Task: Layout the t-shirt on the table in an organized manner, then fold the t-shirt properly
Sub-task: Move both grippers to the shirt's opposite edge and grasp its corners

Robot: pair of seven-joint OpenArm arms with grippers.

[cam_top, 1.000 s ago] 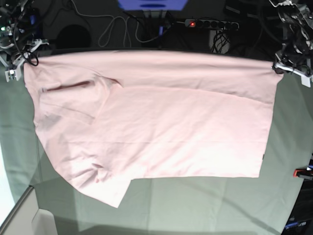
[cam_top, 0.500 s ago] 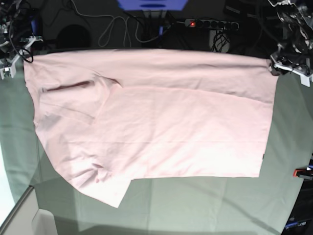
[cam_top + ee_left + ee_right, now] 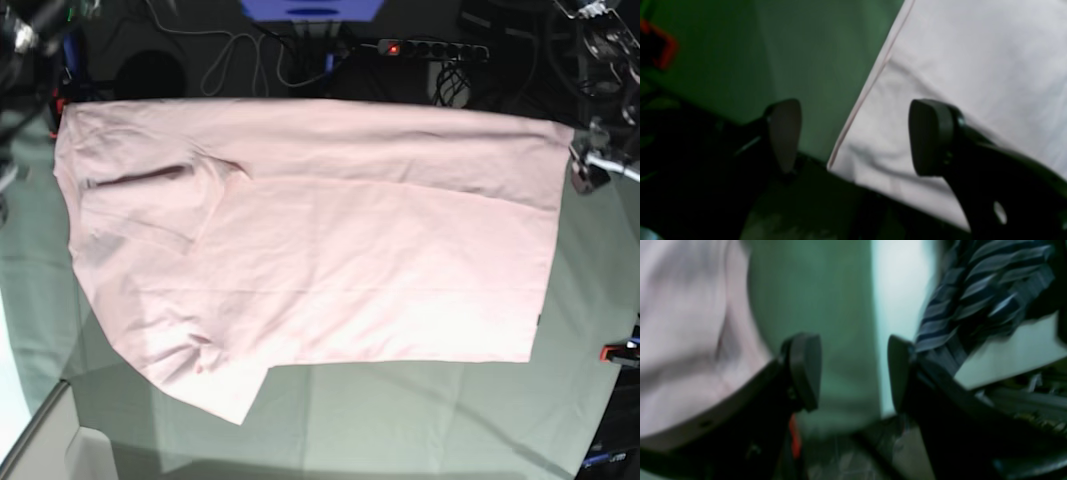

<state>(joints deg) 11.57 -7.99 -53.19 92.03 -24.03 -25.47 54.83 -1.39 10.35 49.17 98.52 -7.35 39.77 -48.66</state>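
The pink t-shirt (image 3: 310, 250) was seen spread flat across the table (image 3: 400, 420) in the base view, w/ its far edge run along the table's back edge and one sleeve folded over the body at that view's left. A loose flap was seen pointing toward the near edge at lower left. No lettering was visible on the upward side.

The left gripper (image 3: 853, 136) was pictured w/ its fingers (image 3: 927, 136) spread wide and nothing held betw. them; the shirt's hemmed corner (image 3: 840, 156) was framed in the gap below, apart from both pads. In the base view that gripper (image 3: 590, 170) was seen just beside the shirt's far corner at that view's right.

The right gripper (image 3: 855, 370) was likewise shown w/ fingers (image 3: 805, 370) parted and empty, green cloth visible betw. them and the shirt (image 3: 683, 340) off to one side. That view was badly blurred. In the base view the right gripper could not be made out clearly at the dark top-left corner.

A red clamp (image 3: 620, 352) was seen at the table's edge, and a power strip (image 3: 430, 48) beyond the back.
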